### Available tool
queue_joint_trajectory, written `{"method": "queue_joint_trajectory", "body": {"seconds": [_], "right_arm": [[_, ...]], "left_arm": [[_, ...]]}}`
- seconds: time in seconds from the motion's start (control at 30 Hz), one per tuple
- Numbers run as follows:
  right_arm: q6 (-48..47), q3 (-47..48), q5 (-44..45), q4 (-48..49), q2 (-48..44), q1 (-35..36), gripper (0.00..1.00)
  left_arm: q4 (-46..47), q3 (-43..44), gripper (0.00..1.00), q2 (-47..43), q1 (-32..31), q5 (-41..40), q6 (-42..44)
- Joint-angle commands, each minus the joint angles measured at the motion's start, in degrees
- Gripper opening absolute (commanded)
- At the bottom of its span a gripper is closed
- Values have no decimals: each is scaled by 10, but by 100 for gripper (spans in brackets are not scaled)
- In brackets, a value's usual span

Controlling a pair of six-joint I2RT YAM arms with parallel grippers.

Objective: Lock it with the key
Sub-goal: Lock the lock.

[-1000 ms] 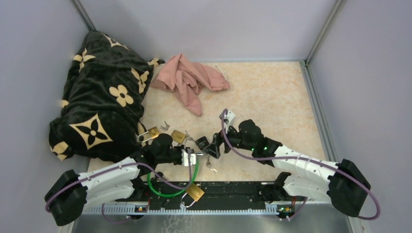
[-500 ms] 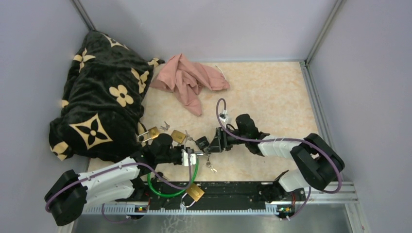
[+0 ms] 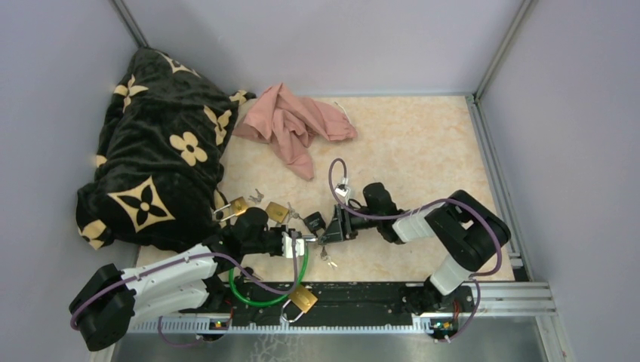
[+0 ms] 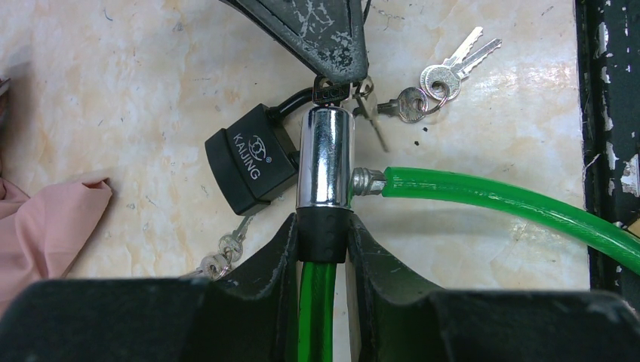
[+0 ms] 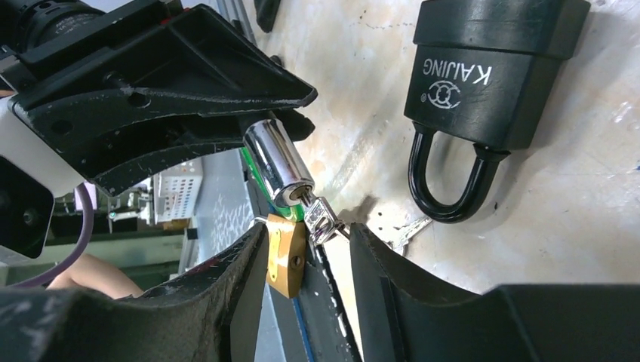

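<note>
Cable-lock cylinder (image 4: 324,154) sits clamped in the left gripper (image 4: 323,226), steadied for turning; right gripper (image 5: 309,230) fingers stand apart, flanking the inserted key (image 5: 321,215).

We read one word only: "KAIJING", in pale capitals on the body of the black padlock (image 4: 249,167), which lies on the table towards the middle of its near edge. Above the word is a small round emblem of interlocked shapes. In the right wrist view the same word and emblem appear upside down on that padlock (image 5: 490,75). Any marking on the key (image 5: 323,219) or the loose keys (image 4: 441,72) is too small for us to read.
</note>
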Motion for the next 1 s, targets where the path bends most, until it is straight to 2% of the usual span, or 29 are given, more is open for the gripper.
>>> {"method": "queue_joint_trajectory", "body": {"seconds": [0.0,0.17,0.33,0.43,0.53,0.6,0.8,0.87,0.97], "right_arm": [[27,-10,-31,100,15,-2,43],[37,-9,-38,127,42,-2,42],[74,-10,-53,192,69,-2,32],[80,-17,-54,205,73,-2,23],[91,-23,-52,224,73,-2,7],[102,-28,-55,246,73,-2,0],[120,-35,-41,302,51,2,0],[80,-27,-18,268,17,12,0],[-44,-8,55,151,-64,48,0]], "left_arm": [[-11,3,0,-4,-4,24,8],[-9,3,0,-3,-4,26,6],[-12,5,0,-3,-4,26,4],[-12,5,0,-3,-4,26,4],[-10,5,0,-2,-4,26,3],[-9,5,0,-1,-4,27,3],[-5,15,0,4,-1,25,-19],[-8,24,0,4,9,35,-33],[-14,39,0,2,30,57,-53]]}}
